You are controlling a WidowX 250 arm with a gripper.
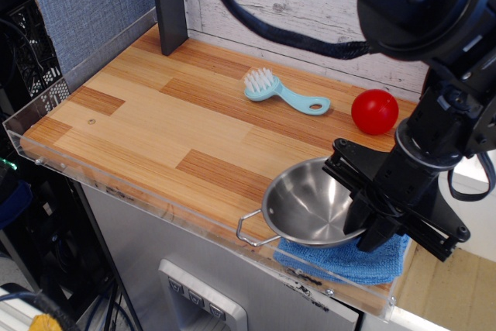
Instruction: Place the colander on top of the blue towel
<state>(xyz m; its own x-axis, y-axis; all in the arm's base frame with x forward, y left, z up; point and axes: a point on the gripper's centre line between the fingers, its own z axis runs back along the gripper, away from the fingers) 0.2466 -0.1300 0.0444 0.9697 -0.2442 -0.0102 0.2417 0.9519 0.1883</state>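
The colander (310, 203) is a shiny steel bowl at the table's front right, with one wire loop handle pointing front-left. It overlaps the left part of the blue towel (349, 260), which lies rumpled at the front right corner. My black gripper (370, 222) comes down from the upper right and is shut on the colander's right rim. The fingertips are partly hidden by the gripper body. The towel's middle is hidden under the bowl and gripper.
A red ball (374, 111) sits behind the gripper at the back right. A light-blue brush (283, 92) lies at the back centre. A clear acrylic lip (155, 199) runs along the table's front edge. A dark post (169, 5) stands at the back left.
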